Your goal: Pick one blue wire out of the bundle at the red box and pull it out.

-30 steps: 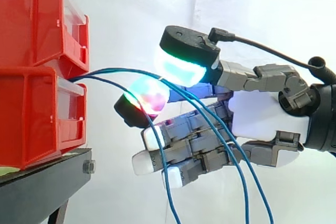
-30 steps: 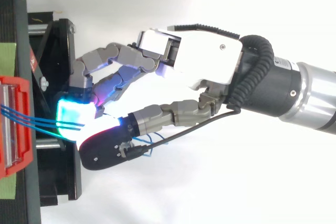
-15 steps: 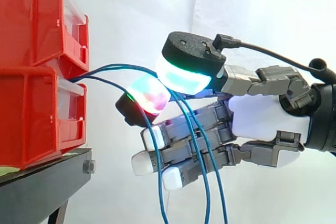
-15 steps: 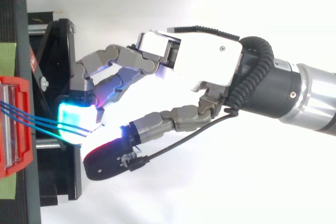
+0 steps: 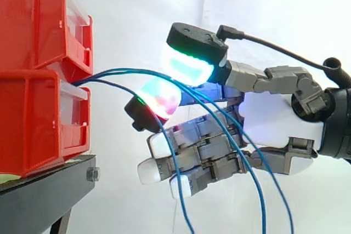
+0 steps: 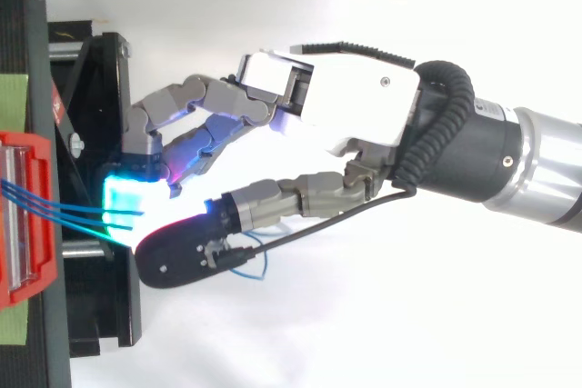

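Note:
Several blue wires [image 5: 126,70] leave the front of the lower red bin [image 5: 33,119] and arc to the right into my hand [image 5: 274,119]. The hand's thumb pad [image 5: 186,64] glows cyan-green above, and a finger pad [image 5: 159,98] glows red and green just under it. The wires run between these two pads, which sit close together, pinched on at least one wire. Past the pads the wires hang down in front of the curled lower fingers. From above, the wires [image 6: 55,211] cross from the bin [image 6: 27,215] to the glowing pads of the hand [image 6: 346,106].
A second red bin [image 5: 33,20] is stacked on the lower one, both on a black stand [image 5: 44,190]. A white curtain hangs behind. The arm comes in from the right; open space lies below and to the right of the hand.
The thumb has lifted and shifted slightly left. The hanging wire tails have swung back to the right after swinging left. The hand stays at about the same distance from the bin.

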